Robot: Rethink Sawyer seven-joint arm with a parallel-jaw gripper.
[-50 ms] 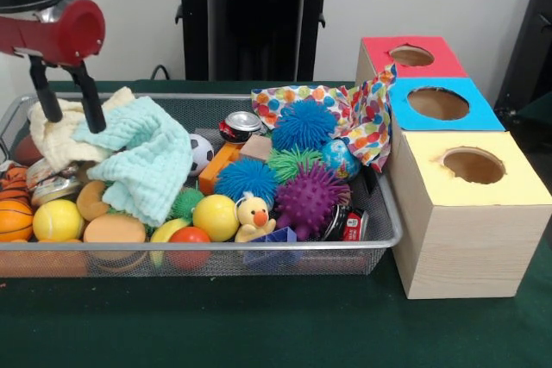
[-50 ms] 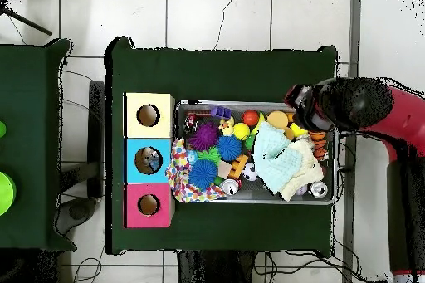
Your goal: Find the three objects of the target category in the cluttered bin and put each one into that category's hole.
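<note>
our gripper (image 1: 67, 96) hangs with jaws apart, empty, near the mint cloth (image 1: 145, 159) at the bin's (image 1: 390, 228) left end — soft, light, floppy — so we pinch a raised fold.

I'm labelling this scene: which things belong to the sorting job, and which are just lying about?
Job: tool, open; bin of clutter; red box, blue box and yellow box, each with a hole.
Lying about: side table; green things on it; floor cables.
</note>
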